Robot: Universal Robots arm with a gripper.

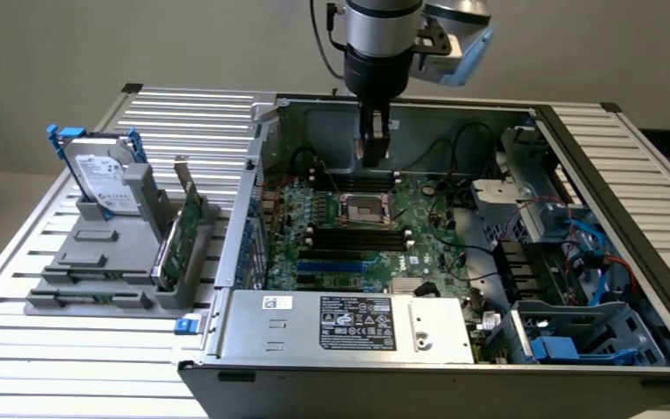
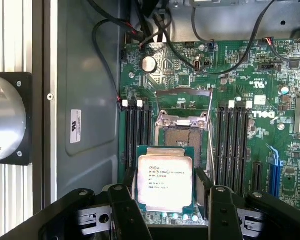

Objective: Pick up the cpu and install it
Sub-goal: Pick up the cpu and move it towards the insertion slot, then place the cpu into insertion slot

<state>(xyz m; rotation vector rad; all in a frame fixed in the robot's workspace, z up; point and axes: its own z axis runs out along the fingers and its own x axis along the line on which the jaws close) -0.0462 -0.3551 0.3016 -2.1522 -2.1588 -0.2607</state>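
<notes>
While tool [image 2: 166, 189] hangs above socket [image 2: 182, 131], cpu [image 2: 165, 172] sits gripped between fingers [image 2: 204, 189].

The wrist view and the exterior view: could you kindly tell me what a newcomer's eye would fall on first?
First the shiny cpu, held by the gripper just over the open socket on the green Dell motherboard. In the exterior view the opened computer case draws the eye. Next comes the hard drive with its blue bracket, upright in a grey stand at that view's left.
</notes>
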